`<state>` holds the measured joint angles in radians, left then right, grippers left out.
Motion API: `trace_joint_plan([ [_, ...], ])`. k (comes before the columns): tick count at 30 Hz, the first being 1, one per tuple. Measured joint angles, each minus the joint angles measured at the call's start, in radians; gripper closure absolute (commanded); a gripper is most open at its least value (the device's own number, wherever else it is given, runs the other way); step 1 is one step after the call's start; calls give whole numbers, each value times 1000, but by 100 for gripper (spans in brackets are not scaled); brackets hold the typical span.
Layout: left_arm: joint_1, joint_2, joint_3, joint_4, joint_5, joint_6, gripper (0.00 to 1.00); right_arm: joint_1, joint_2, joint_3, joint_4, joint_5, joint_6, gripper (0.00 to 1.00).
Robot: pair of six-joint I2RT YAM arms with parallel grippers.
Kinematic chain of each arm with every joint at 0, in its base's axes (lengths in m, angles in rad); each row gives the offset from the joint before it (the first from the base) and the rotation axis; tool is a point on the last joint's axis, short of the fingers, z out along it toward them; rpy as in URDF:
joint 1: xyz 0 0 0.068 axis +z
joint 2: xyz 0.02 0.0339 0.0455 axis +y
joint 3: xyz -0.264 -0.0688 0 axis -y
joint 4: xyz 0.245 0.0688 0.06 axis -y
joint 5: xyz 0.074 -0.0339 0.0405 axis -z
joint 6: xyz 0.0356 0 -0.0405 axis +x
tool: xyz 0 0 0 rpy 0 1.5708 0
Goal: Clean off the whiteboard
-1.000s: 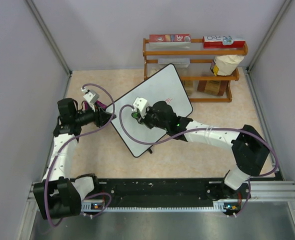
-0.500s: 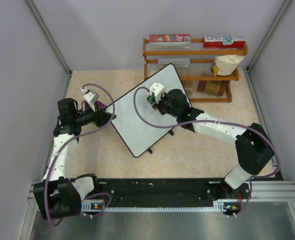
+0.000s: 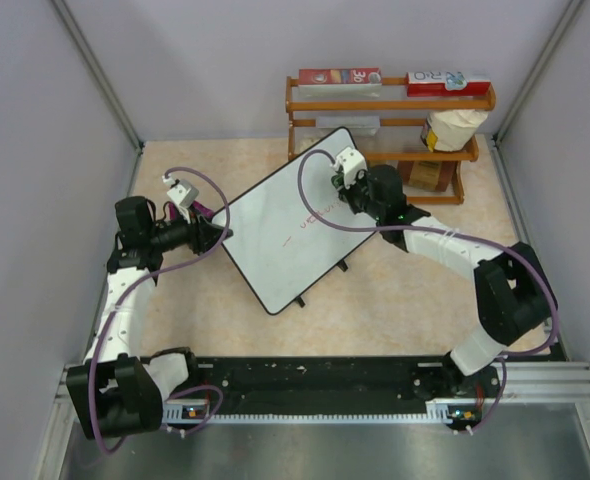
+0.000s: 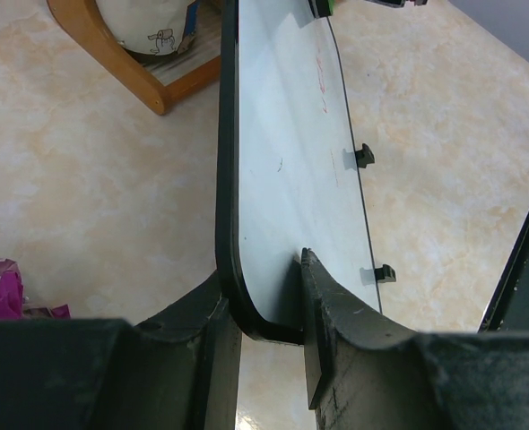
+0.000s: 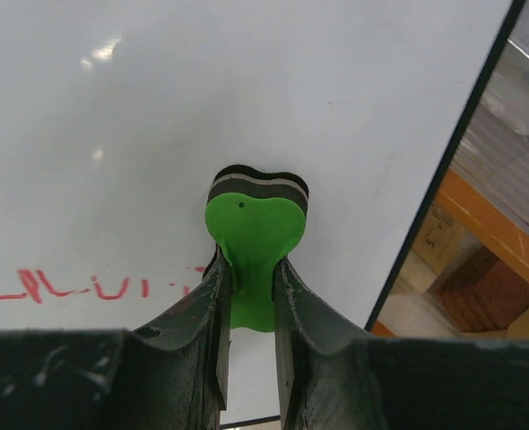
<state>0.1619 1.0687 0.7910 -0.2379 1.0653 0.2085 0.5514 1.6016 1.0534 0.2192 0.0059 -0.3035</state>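
Note:
The whiteboard (image 3: pixel 280 235) lies tilted on the table, white with a thin black frame and faint red handwriting (image 3: pixel 320 218) across its middle. My left gripper (image 3: pixel 218 236) is shut on its left edge; in the left wrist view (image 4: pixel 266 309) the jaws clamp the board's rounded corner (image 4: pixel 273 179). My right gripper (image 3: pixel 343 186) is shut on a green eraser (image 5: pixel 254 235) pressed flat on the board (image 5: pixel 157 134) near its far right corner. Red writing (image 5: pixel 67 287) shows to the left of the eraser.
A wooden rack (image 3: pixel 390 100) with boxes and a bag stands right behind the board's far corner, close to my right wrist. Its wood shows beyond the board edge (image 5: pixel 489 233). Grey walls enclose the table on three sides.
My right gripper with the eraser slid from the board's middle up and to the right to the far corner, uncovering red writing. The left gripper and the board stayed put.

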Motion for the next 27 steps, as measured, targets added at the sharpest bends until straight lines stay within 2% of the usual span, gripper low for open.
trace_joint_plan([
  [9,0,0,0,1,4,3,100,-83,11,-7,3,1,0,100],
  [27,0,0,0,0,3,3,100,-63,13,-7,1,-72,40,100],
])
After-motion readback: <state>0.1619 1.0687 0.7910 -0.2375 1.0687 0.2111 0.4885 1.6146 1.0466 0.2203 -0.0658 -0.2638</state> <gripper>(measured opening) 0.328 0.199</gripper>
